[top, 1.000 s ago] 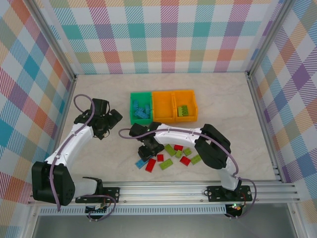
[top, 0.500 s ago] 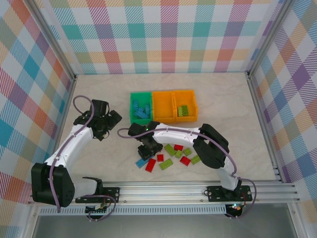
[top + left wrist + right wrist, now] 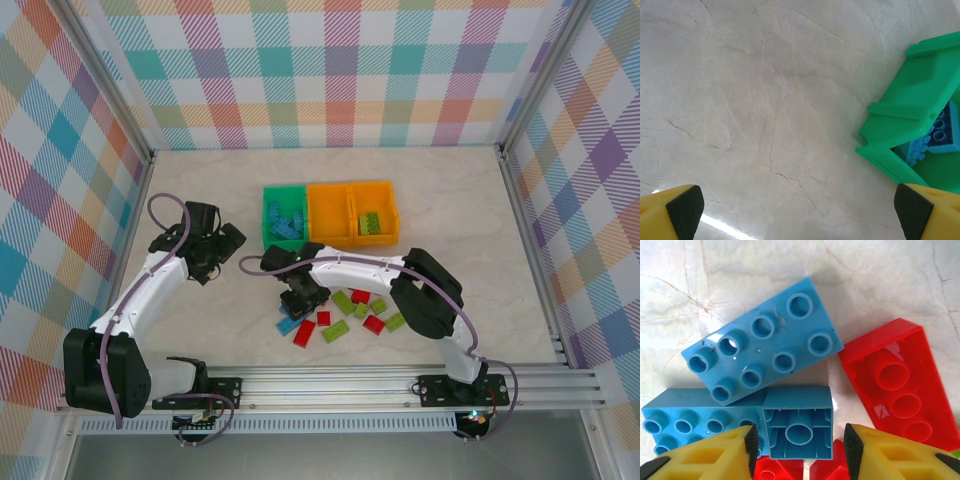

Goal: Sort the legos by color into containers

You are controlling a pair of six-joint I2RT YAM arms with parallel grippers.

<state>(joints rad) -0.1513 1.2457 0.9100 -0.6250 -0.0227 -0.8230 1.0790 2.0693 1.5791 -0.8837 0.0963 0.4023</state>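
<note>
Between the pads of my right gripper (image 3: 800, 449) lies a small blue lego (image 3: 799, 410), hollow side up. The left pad is next to it and a gap remains at the right pad, so the gripper is open. Two longer blue legos (image 3: 762, 340) (image 3: 690, 420) and an upturned red one (image 3: 895, 380) lie around it. From above, the right gripper (image 3: 300, 300) hangs over the left end of the loose pile (image 3: 350, 312). Three containers stand behind: a green bin (image 3: 270, 238) with blue legos, an orange bin (image 3: 330, 215), and an orange bin (image 3: 388, 213) with lime legos. My left gripper (image 3: 799, 212) is open over bare table.
The green bin's corner (image 3: 910, 100) sits just right of the left gripper (image 3: 215, 250), with a blue brick (image 3: 935, 137) inside. Checked walls close the table on three sides, and a metal rail (image 3: 340, 385) runs along the near edge.
The right gripper's jaws have narrowed around the small blue lego, and its wrist has shifted slightly over the pile. The left arm has not moved.
</note>
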